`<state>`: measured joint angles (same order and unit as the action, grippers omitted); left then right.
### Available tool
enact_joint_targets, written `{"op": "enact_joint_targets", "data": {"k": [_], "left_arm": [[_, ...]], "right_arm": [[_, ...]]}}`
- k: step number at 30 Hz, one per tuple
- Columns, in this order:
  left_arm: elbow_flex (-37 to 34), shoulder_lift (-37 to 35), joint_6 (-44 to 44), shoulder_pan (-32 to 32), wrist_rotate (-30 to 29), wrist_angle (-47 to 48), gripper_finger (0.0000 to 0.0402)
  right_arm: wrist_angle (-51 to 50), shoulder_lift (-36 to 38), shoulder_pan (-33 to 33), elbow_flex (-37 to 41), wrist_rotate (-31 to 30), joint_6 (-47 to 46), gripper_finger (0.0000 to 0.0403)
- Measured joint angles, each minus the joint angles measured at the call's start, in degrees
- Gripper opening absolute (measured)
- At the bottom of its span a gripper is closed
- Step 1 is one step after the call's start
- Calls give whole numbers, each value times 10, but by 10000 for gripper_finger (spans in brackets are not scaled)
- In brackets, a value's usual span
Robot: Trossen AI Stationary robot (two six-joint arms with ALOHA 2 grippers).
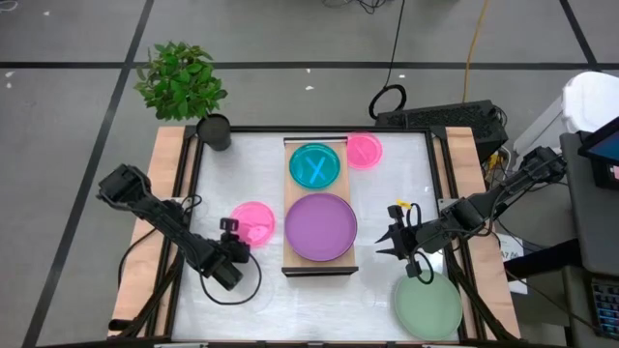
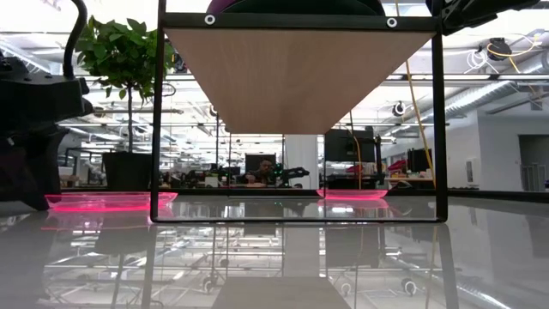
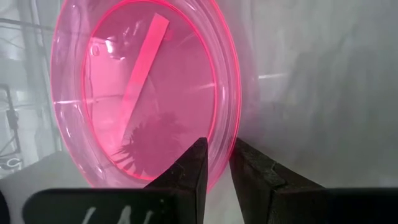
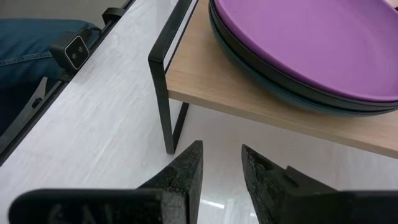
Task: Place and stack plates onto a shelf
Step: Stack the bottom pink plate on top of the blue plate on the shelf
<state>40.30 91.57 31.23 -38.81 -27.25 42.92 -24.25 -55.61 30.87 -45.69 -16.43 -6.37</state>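
A translucent pink plate (image 1: pixel 253 222) lies flat on the white table, left of the shelf (image 1: pixel 290 193). My left gripper (image 3: pixel 217 146) is at the plate's near edge (image 1: pixel 237 239), open a little, with one finger over the plate and one outside its rim. On the wooden shelf (image 4: pixel 249 99) a purple plate (image 1: pixel 320 225) tops a dark plate (image 4: pixel 267 71) at the near end. A cyan plate (image 1: pixel 314 164) lies at the far end. My right gripper (image 1: pixel 387 244) hangs right of the shelf, open and empty (image 4: pixel 221 149). My left gripper straddles the pink plate's near rim (image 3: pixel 219 163), slanting down from the table's near left side. One finger (image 3: pixel 189 171) is over the plate's inside and the other (image 3: pixel 255 174) is outside. I cannot tell whether they touch the rim. The plate lies flat on the table.
A second pink plate (image 1: pixel 364 150) lies by the shelf's far right corner. A pale green plate (image 1: pixel 427 304) sits at the near right, close under my right arm. A potted plant (image 1: pixel 214 130) stands at the far left corner. The shelf's black legs (image 4: pixel 163 93) stand on the table.
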Motion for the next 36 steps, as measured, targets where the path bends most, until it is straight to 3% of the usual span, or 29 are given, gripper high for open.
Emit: {"op": "enact_joint_targets", "data": {"k": [12, 18, 24, 36], "left_arm": [[-7, 1, 10, 0, -3, -9, 74], [-8, 2, 10, -2, 0, -12, 12], [0, 3, 5, -6, -1, -4, 8], [135, 4, -31, -10, 7, 189, 6]], "right_arm": [[0, 0, 0, 0, 0, 0, 93], [0, 0, 0, 0, 0, 0, 93], [0, 0, 0, 0, 0, 0, 93], [0, 0, 0, 0, 0, 2, 93]]}}
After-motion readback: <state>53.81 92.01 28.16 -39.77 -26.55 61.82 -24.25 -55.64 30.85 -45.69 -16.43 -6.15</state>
